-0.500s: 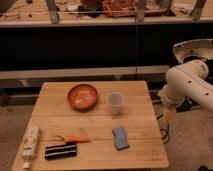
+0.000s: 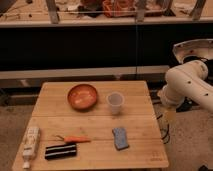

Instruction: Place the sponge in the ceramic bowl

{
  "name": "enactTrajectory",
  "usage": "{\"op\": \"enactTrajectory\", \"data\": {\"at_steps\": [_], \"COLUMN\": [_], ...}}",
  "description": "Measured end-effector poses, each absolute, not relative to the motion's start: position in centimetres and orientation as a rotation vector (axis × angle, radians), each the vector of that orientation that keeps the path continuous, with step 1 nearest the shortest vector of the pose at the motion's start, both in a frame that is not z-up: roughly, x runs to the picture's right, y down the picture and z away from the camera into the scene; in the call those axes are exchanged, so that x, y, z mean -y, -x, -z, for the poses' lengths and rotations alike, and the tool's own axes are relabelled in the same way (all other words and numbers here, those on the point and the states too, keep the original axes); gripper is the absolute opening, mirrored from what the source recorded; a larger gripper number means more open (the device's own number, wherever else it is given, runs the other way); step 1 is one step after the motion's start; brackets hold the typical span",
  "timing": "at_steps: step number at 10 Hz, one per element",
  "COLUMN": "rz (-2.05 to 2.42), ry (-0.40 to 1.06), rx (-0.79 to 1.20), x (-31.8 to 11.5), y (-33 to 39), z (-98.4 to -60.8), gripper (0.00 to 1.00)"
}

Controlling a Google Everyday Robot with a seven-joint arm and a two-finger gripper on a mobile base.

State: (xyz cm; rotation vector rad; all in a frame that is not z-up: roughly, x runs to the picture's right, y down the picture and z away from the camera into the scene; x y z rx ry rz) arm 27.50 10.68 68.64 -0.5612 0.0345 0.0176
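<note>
Camera view shows the sponge (image 2: 120,138) lying flat near the front right corner of the worktop (image 2: 92,125), well apart from the bowl (image 2: 83,96) near the back edge. Beyond the right edge hangs the gripper (image 2: 169,113) of the white arm (image 2: 187,82); whether it is released or clenched, I cannot tell.

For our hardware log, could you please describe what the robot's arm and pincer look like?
The arm is glossy white, built from fat rounded segments. The pincer seems to be the pale tan piece under its lower end, beside the table's right edge. What looks like a thin dark cable trails below it.
</note>
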Motion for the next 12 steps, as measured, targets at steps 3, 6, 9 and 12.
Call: {"op": "enactTrajectory", "data": {"at_steps": [3, 6, 9, 12], "rz": [0.051, 0.103, 0.166, 0.202], "ry": [0.544, 0.535, 0.524, 0.514], "rx": [-0.009, 0.023, 0.083, 0.118], "x": [-11.1, -12.0, -13.1, -13.7], "y": [-23.1, -21.5, -18.6, -17.9], "z": [-69.2, -69.7, -70.5, -70.9], "gripper": [0.8, 0.8, 0.8, 0.8]}}
